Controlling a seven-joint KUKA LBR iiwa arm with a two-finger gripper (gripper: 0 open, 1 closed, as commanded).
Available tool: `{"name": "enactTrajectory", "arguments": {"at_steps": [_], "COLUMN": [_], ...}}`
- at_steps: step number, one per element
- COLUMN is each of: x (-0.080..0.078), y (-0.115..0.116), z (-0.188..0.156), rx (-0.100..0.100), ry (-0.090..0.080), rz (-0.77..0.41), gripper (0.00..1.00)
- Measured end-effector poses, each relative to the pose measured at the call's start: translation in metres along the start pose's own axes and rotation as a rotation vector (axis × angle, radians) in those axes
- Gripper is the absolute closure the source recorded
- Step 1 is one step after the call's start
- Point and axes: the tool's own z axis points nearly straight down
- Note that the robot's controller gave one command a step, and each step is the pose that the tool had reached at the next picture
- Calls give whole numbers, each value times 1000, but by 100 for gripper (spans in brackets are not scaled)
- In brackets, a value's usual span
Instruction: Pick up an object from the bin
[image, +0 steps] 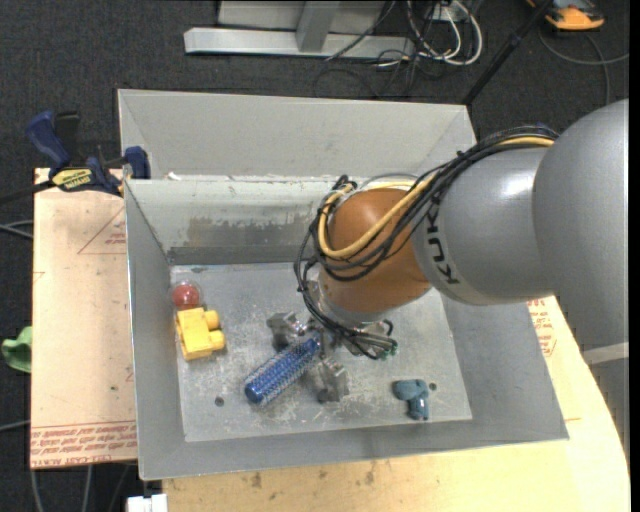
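Observation:
My gripper (308, 353) hangs low over the middle of the bin floor, under the orange cover. Its two grey fingertips stand apart, one (285, 325) on the far side and one (330, 382) on the near side. Between them lies the right end of a blue, knobbly cylinder (278, 372), which rests on the floor and points down-left. The fingers stand on either side of it with gaps showing, so the gripper is open and not closed on it.
A yellow block (198, 333) and a small red ball (185, 295) lie by the left wall. A small teal piece (412, 396) sits near the front right corner. The arm and its cables hide the bin's right middle.

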Motion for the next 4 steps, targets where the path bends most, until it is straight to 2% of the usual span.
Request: {"name": "enactTrajectory", "arguments": {"at_steps": [1, 2, 3, 4], "x": [-1, -1, -2, -3], "y": [1, 0, 1, 2], "z": [0, 0, -41, -66], "rx": [0, 0, 3, 2], "ry": [-2, -2, -6, -5], "rz": [3, 3, 5, 7], "gripper": [0, 100, 100, 100]}}
